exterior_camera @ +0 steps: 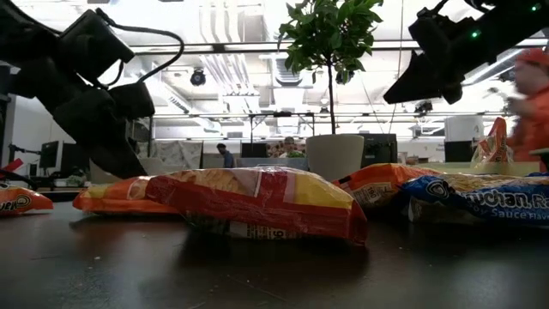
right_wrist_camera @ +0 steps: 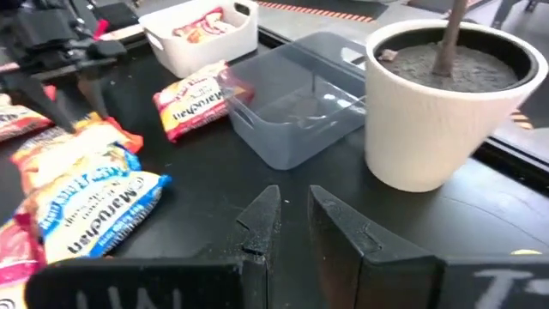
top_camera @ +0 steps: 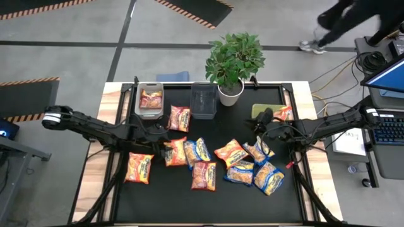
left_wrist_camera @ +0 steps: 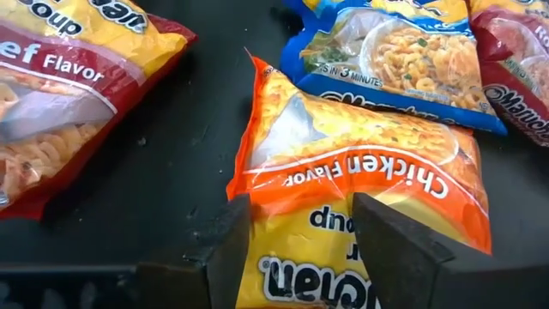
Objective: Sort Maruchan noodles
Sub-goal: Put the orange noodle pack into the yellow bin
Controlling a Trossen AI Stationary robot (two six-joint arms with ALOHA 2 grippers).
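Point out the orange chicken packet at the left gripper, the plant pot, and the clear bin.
orange chicken packet (left_wrist_camera: 360,167): left wrist view, orange band.
plant pot (right_wrist_camera: 442,107): right wrist view, white side wall.
clear bin (right_wrist_camera: 296,142): right wrist view, near wall.

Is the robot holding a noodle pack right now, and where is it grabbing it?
The left gripper straddles one end of the orange chicken packet, not clearly gripping. The right gripper holds nothing.

Bright overhead light; low view's nearest packet (exterior_camera: 257,202) seems blurred.
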